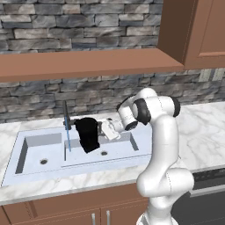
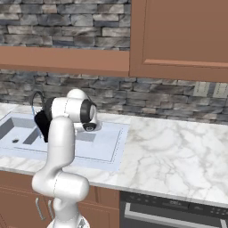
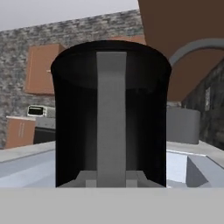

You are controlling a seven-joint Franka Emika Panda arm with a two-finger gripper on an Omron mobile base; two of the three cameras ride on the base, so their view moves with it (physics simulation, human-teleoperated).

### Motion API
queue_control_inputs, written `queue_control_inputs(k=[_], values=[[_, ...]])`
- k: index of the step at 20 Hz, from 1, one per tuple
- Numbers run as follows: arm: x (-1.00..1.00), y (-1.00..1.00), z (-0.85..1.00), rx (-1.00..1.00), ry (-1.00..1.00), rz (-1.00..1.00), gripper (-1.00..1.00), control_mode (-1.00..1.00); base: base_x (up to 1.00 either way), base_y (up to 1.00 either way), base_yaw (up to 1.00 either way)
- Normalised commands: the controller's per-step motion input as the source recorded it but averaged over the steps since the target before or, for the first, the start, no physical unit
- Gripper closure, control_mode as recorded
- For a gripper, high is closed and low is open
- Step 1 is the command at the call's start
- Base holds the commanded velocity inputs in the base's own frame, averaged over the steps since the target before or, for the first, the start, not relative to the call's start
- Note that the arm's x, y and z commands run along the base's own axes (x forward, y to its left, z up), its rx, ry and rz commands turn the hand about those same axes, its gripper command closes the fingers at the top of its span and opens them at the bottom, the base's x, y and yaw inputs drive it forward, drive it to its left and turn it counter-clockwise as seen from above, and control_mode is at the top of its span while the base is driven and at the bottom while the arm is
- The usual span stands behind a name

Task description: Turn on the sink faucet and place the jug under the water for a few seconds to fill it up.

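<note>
The black jug (image 1: 88, 134) hangs slightly tilted over the right basin of the pale sink (image 1: 30, 173). My gripper (image 1: 99, 132) is shut on the jug from the right. The dark gooseneck sink faucet (image 1: 66, 115) stands behind the basins' divider, and a thin light-blue stream of water (image 1: 68, 140) falls from it. The jug is just right of the stream, apart from it. In the hand view the jug (image 3: 111, 109) stands close in front, with the faucet's arc (image 3: 192, 47) behind to its right. The right base view shows the jug (image 2: 41, 124) partly behind my arm, by the faucet (image 2: 35, 97).
A marble counter (image 1: 202, 132) surrounds the sink and stretches right. The stone backsplash (image 1: 88, 94) and a wooden ledge (image 1: 88, 63) rise behind the faucet. Wall cabinets (image 2: 178, 35) hang above the counter, and an oven front (image 2: 178, 213) sits below it.
</note>
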Motion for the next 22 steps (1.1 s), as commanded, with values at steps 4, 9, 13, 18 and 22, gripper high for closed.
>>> queue_control_inputs(k=[4,9,13,18,22], values=[[0.05,0.41,-0.19,-0.08,0.07,-0.03,1.00,-1.00,0.00,0.00,0.00],[0.12,0.35,-0.23,-0.07,0.02,-0.05,1.00,-1.00,0.00,0.00,0.00],[0.23,0.18,-0.15,-0.05,0.01,-0.09,1.00,-1.00,0.00,0.00,0.00],[0.27,0.21,-0.13,-0.04,0.00,-0.11,1.00,-1.00,0.00,0.00,0.00],[0.30,0.24,-0.15,-0.02,0.00,-0.12,1.00,-1.00,0.00,0.00,0.00]])
